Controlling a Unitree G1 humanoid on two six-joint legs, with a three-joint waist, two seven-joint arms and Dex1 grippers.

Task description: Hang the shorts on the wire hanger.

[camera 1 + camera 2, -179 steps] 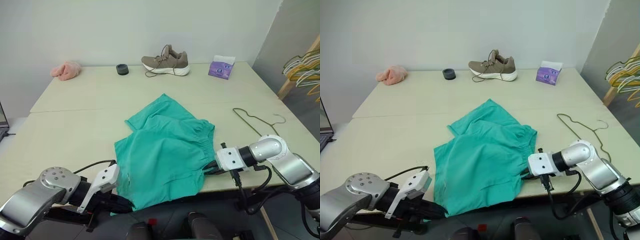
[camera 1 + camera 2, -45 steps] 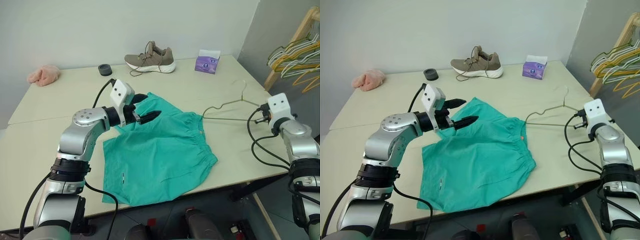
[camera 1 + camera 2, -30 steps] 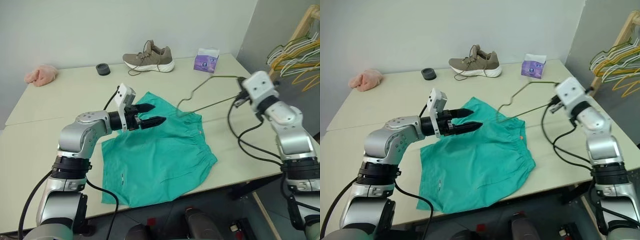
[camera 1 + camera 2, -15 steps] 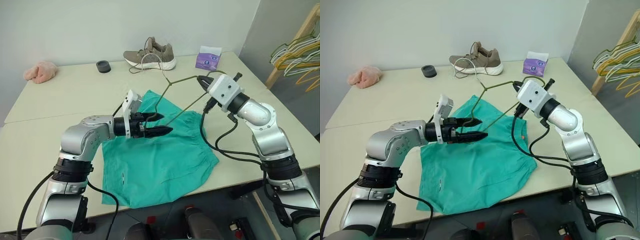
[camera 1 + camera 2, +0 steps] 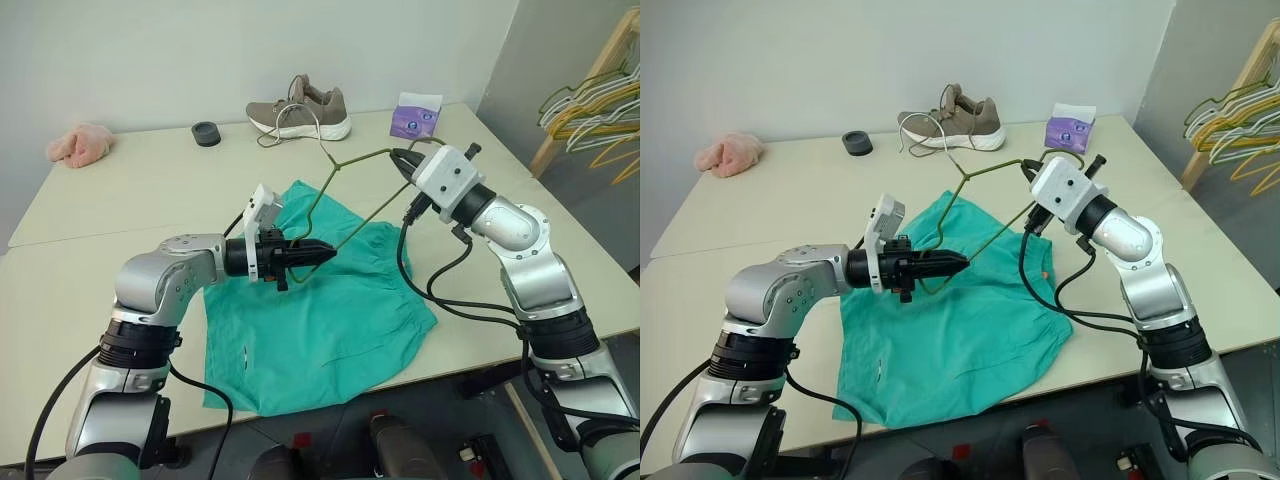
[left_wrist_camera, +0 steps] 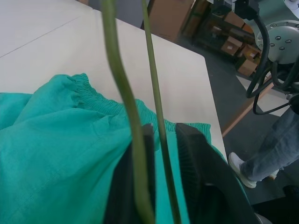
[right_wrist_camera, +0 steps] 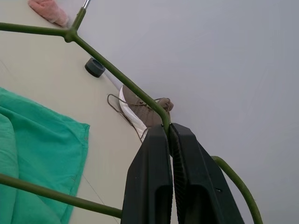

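The teal shorts (image 5: pixel 330 320) lie spread flat on the table (image 5: pixel 130 200), waistband toward the right. The olive wire hanger (image 5: pixel 331 168) hangs in the air above them, held by my right gripper. My right gripper (image 5: pixel 399 159) is shut on its upper bend, seen close in the right wrist view with the gripper (image 7: pixel 167 129) clamped on the wire. My left gripper (image 5: pixel 320 253) is closing on the hanger's lower corner just above the shorts. In the left wrist view the wire runs between that gripper's fingers (image 6: pixel 145 158), with the shorts (image 6: pixel 56 140) below.
At the table's far edge stand a tan shoe (image 5: pixel 300 108), a purple tissue box (image 5: pixel 415 115), a black ring (image 5: pixel 207 133) and a pink fluffy cloth (image 5: pixel 78 143). Coloured hangers (image 5: pixel 590 110) hang on a wooden rack at right. A person's leg (image 6: pixel 266 158) shows beyond the table.
My left gripper, open a moment ago, is now closing on the hanger's lower corner. Before that, the right arm carried the hanger leftward over the shorts.
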